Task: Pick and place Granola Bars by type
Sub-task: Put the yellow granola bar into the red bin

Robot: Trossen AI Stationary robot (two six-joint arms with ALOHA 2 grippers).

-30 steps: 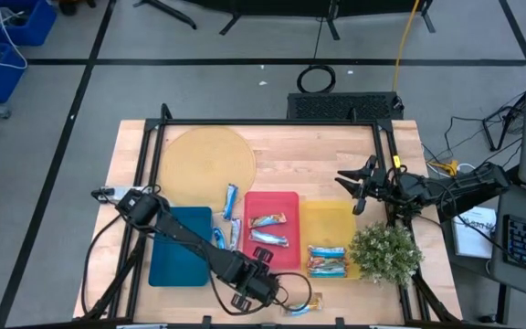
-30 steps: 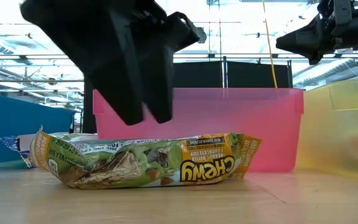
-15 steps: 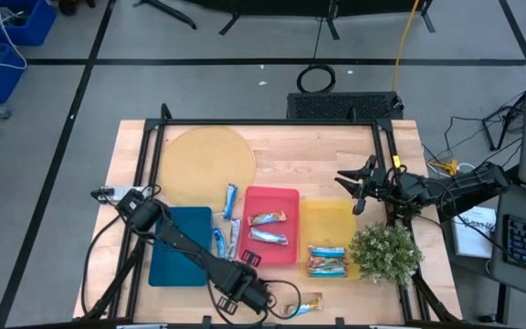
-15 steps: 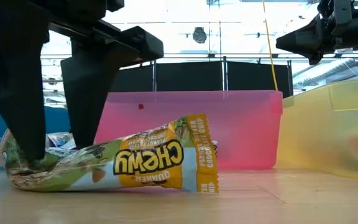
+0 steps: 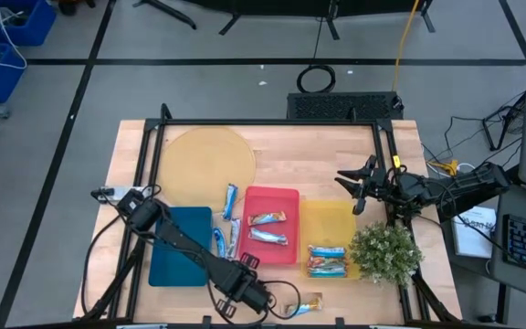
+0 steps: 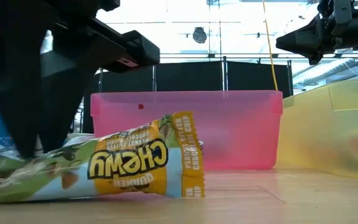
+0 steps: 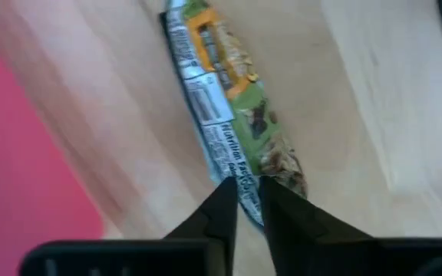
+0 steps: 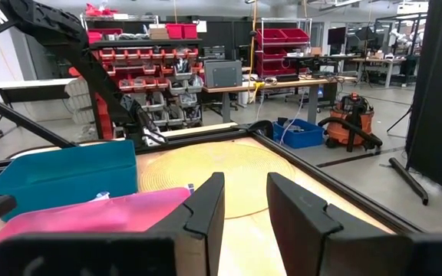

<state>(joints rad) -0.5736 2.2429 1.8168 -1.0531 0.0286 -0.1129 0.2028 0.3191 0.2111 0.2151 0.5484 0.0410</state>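
At table's near edge, we see the green bar (image 7: pixel 232 115) lying on wood by the red tray (image 5: pixel 272 227); left gripper (image 7: pixel 245 201) is pinching its end. Right gripper (image 5: pixel 354 190) waits apart, fingers spread. Approx. two bars in red and three in yellow tray (image 5: pixel 329 224); blue bars (image 5: pixel 229 224) still loose.

Green and yellow granola bar (image 6: pixel 104 168) lies on wooden tabletop (image 6: pixel 278 199), close to camera, word "CHEWY" upside down on wrapper. Left hand (image 6: pixel 36 81), big and dark, comes down from above onto bar's left end. Pink tray (image 6: pixel 229 124) stands behind bar. Yellow tray (image 6: pixel 334 130) beside pink tray, on right. Right hand (image 6: pixel 306 37) hangs high at top right, well apart from bar. Bright room behind.
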